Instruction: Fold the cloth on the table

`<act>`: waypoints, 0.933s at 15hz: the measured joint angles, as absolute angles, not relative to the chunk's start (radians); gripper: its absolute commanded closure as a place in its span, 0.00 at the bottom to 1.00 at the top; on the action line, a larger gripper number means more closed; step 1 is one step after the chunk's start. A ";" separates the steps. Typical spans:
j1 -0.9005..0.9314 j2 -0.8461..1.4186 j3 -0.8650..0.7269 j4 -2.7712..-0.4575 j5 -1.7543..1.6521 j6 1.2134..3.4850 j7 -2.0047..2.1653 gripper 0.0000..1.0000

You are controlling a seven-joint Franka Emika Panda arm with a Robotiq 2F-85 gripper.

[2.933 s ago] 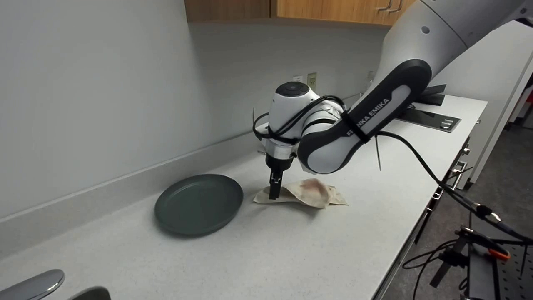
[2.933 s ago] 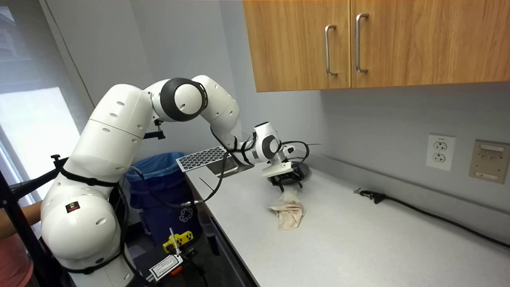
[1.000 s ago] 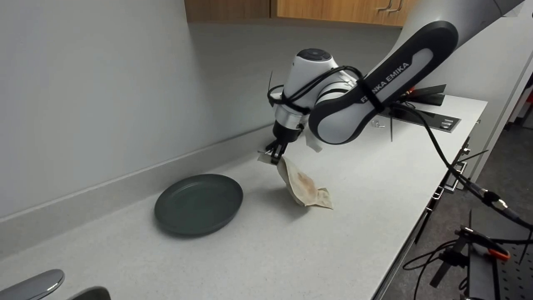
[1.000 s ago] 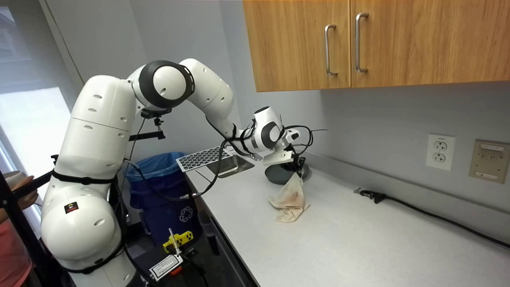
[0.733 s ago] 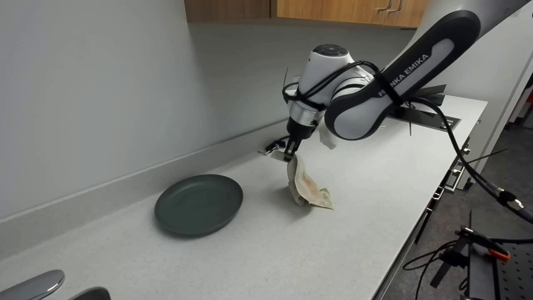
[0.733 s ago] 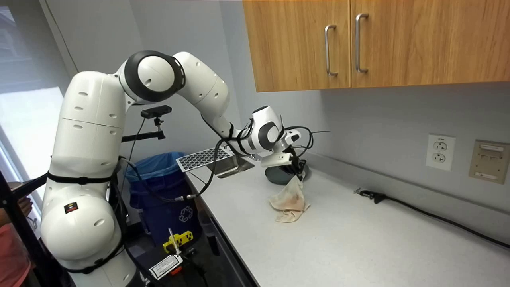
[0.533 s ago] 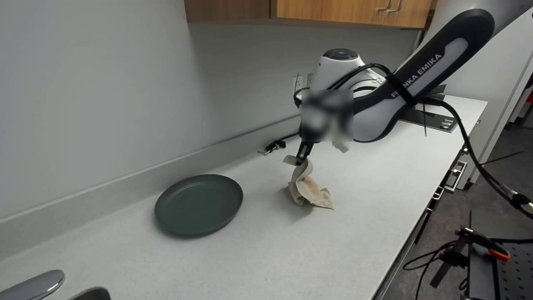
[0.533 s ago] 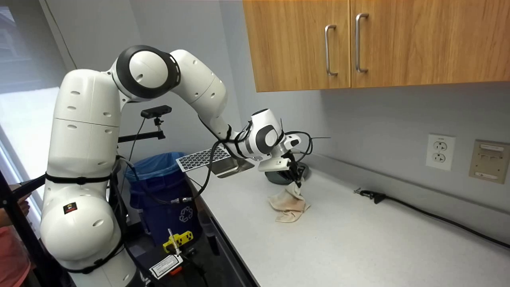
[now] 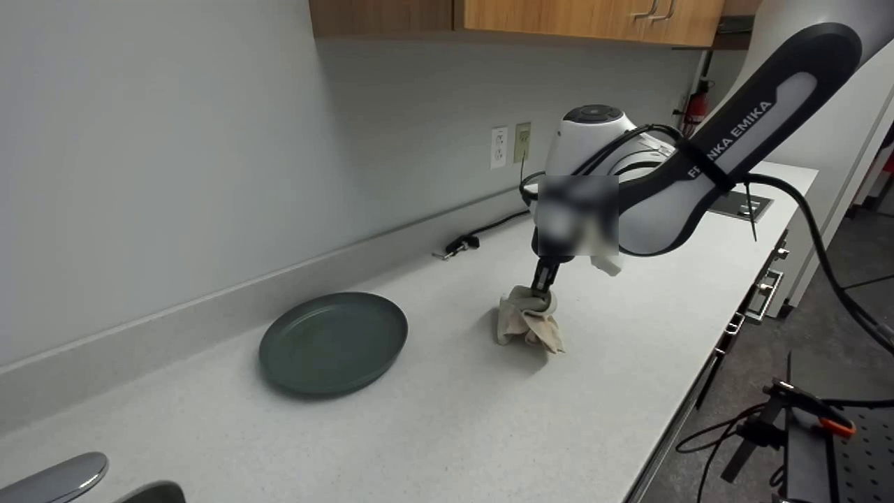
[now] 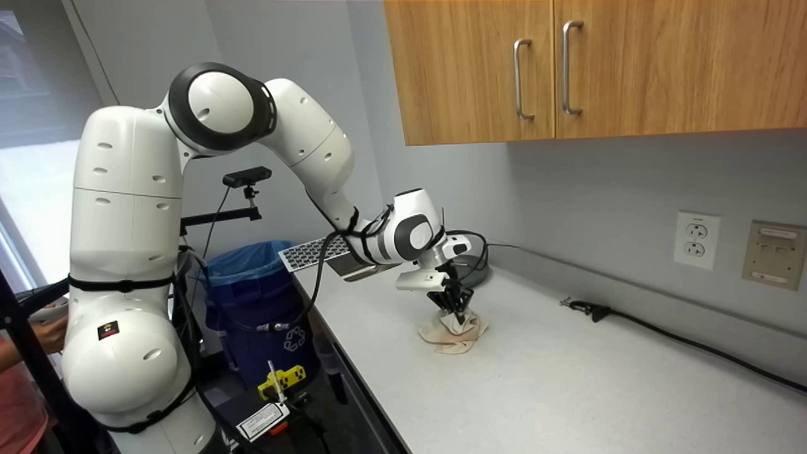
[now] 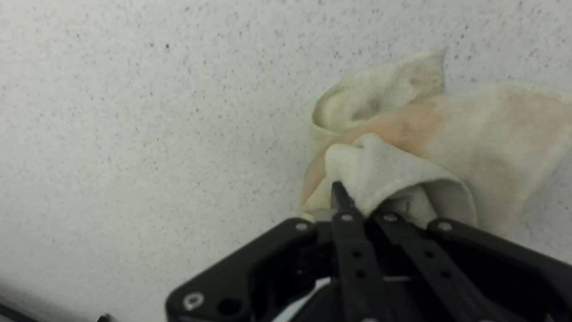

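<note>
The cloth (image 9: 518, 320), beige with pinkish stains, lies bunched on the white table (image 9: 419, 426). One end of it is curled up and over the rest, as both exterior views show. My gripper (image 10: 459, 315) points down into the top of this curl, low above the table. In the wrist view the cloth (image 11: 487, 147) spreads beyond the jaws, and a pinched fold of it runs in between the fingers (image 11: 342, 199), which are closed together on it. The tip of the right-hand finger is hidden by cloth.
A dark green plate (image 9: 334, 344) lies beside the cloth, near the wall. Along the wall rests a black clamp (image 9: 462, 244) with a cable. A faucet (image 9: 59, 478) stands at the near corner in that exterior view. An upper cabinet (image 10: 605, 69) hangs overhead.
My gripper raised one end of the cloth, carried it away from the plate back over the rest, then came down. The cloth went from stretched and lifted to curled over itself.
</note>
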State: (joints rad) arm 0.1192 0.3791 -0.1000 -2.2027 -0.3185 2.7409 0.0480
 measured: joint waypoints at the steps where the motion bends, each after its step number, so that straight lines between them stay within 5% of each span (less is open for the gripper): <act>1: 0.119 0.382 -0.095 -2.206 -0.305 2.721 0.048 0.99; 7: 0.119 0.413 -0.044 -2.196 -0.265 2.630 0.046 0.99; 8: 0.119 0.421 -0.038 -2.190 -0.265 2.628 0.045 0.71; 10: 0.119 0.436 -0.032 -2.175 -0.265 2.625 0.041 0.64; 14: 0.119 0.449 -0.032 -2.149 -0.270 2.610 0.032 0.34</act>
